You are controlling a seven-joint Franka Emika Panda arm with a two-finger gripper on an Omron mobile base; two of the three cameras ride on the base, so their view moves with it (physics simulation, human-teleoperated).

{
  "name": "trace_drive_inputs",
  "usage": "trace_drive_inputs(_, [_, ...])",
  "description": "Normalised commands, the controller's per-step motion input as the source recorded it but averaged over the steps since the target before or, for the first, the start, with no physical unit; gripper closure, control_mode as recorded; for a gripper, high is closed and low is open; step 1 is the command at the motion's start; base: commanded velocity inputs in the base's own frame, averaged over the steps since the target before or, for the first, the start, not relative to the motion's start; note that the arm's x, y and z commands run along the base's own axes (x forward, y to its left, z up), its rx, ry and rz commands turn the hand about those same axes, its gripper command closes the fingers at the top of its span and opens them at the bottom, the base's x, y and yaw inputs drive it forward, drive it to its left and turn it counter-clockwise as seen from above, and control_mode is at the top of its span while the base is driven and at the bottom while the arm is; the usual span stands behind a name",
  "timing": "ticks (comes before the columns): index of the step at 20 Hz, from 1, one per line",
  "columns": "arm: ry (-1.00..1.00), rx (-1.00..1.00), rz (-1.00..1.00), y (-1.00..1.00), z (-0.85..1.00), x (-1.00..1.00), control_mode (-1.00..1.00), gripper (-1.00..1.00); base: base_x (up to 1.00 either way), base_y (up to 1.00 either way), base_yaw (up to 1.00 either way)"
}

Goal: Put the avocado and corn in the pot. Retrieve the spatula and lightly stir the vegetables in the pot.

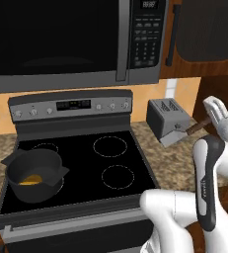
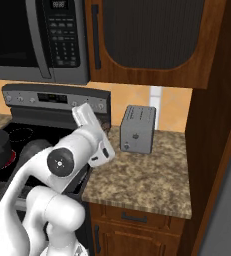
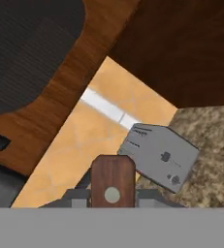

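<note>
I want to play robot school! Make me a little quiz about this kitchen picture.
1. True or false: the pot stands on the counter next to the toaster.
2. What is the gripper shut on? A) the brown handle of the spatula B) a cabinet handle C) the toaster's lever
3. What colour is the food you can see inside the pot?

Key:
1. False. The pot is on the stove, at its front left, well away from the toaster.
2. A.
3. Yellow.
</note>
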Motion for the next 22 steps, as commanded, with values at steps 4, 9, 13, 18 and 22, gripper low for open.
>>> trace_drive_inputs(4, [-0.09, -0.68, 0.34, 0.83, 0.52, 0.00, -1.00, 1.00, 0.00, 0.00, 0.00])
trace_drive_inputs(9, [-0.26, -0.77, 0.19, 0.71, 0.20, -0.20, -1.00, 1.00, 0.00, 0.00, 0.00])
trace_drive_inputs(13, [-0.13, -0.64, 0.16, 0.66, 0.06, -0.31, -1.00, 1.00, 0.00, 0.00, 0.00])
trace_drive_inputs(18, [0.00, -0.32, 0.04, 0.45, 0.00, -0.41, -1.00, 1.00, 0.00, 0.00, 0.00])
trace_drive_inputs(22, [0.00, -0.04, 0.00, 0.05, 0.00, -0.11, 1.00, 1.00, -0.41, 0.33, 0.00])
